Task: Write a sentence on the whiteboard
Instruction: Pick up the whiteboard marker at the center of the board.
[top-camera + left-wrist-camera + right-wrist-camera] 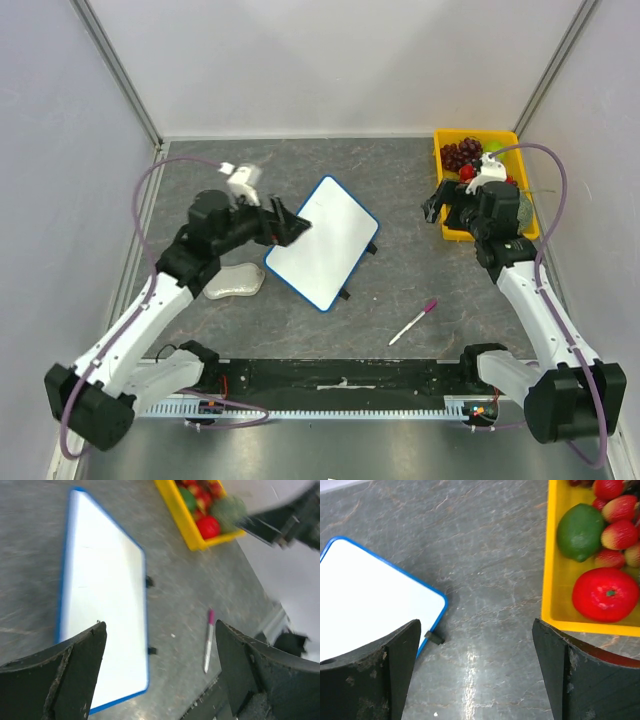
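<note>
Your whiteboard [325, 245] lies tilted in the middle of the counter [400, 175], its face plain white. Your left gripper [294, 222] hangs released over its 9 o'clock edge, holding nothing. Your right gripper [436, 205] is spread wide and empty beside the yellow tray [475, 134] at 2 o'clock. The marker [413, 322] lies at the board's 5 o'clock.

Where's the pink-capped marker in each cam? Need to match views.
Top external: marker lies on the table, right of centre, below and right of the whiteboard.
Left wrist: marker right of centre, just right of the whiteboard.
Right wrist: not in view.
Shared landmark: the blue-rimmed whiteboard, in all three.
</note>
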Motion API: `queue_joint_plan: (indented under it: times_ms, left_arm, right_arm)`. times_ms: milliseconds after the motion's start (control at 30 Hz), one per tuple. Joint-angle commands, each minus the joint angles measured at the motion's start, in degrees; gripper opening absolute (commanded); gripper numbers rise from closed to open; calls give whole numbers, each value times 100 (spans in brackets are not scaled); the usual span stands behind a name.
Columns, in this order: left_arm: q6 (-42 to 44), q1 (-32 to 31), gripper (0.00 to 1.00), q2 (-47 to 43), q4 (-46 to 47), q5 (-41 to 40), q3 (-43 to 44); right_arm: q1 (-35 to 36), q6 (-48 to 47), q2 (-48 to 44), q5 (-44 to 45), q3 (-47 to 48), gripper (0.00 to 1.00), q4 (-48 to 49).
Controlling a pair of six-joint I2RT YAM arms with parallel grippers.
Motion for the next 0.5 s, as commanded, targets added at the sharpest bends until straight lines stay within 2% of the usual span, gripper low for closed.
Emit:
queue_joint_plan:
  times_ms: [0, 267, 400, 467]
  left_arm:
    - [666, -1630, 93, 718, -642, -1061, 900]
    - [543, -4101, 92, 2747, -484, -2397, 1613]
    - [472, -4980, 86, 3689, -318, -2837, 1815]
    - [463, -5289, 78, 4093, -221, -3030, 1868]
  right_arm:
    - [201, -25, -147, -384, -48, 98, -272]
    - [272, -210, -375, -147, -364, 98, -835]
    - [280, -237, -516, 38, -479, 98, -1011]
    - [289, -254, -543, 38, -514, 98, -1064]
